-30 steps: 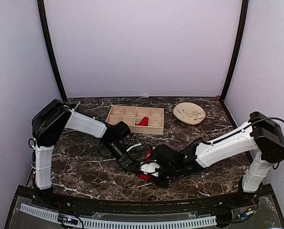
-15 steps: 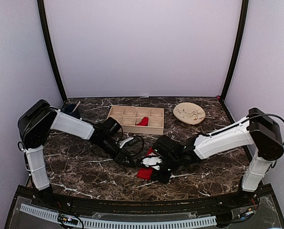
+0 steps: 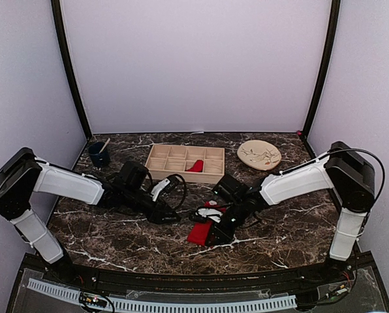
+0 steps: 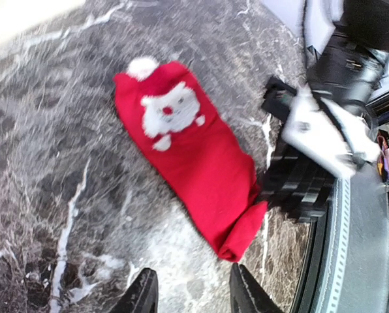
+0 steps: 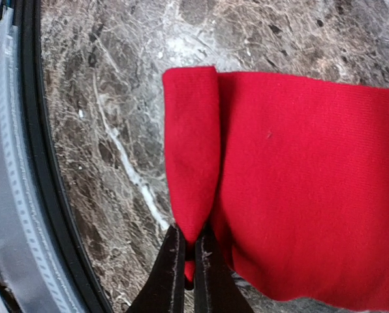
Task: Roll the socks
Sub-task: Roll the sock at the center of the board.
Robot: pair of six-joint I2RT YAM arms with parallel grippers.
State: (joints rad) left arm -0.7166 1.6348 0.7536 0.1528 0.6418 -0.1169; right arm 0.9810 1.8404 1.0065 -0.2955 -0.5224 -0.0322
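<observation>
Your right tool [image 5: 190, 242] is clamped shut on the turned-over end of the Santa sock [image 4: 194, 153], which lies flat on the counter [image 3: 116, 228] between the two arms, toward the front edge. Your left tool [image 4: 191, 295] hangs close to that same end without touching the fabric, its jaws partly apart and holding nothing. As I judge it, the rolling has only just begun: one short fold sits at the plain end, a single turn lying over the body of the sock, and everything from there up to the white face patch [image 4: 171, 111] is flat and unrolled. The second sock [image 3: 194, 167] sits in a compartment of the wooden tray [image 3: 181, 177] at the back of the counter, well apart from both tools, so by the look of it that one is not yet started. From your left wrist view the long axis of the Santa sock runs on a diagonal, with the face patch and a small white pompom [image 4: 141, 67] at the upper left and the folded end at the lower right beside the right arm [image 4: 325, 130]. On the counter that puts the folded end toward the front rail [image 4: 354, 261] and the face end pointing away toward the tray. The fold line lies square across that axis, so the roll would want to travel along it toward the face
</observation>
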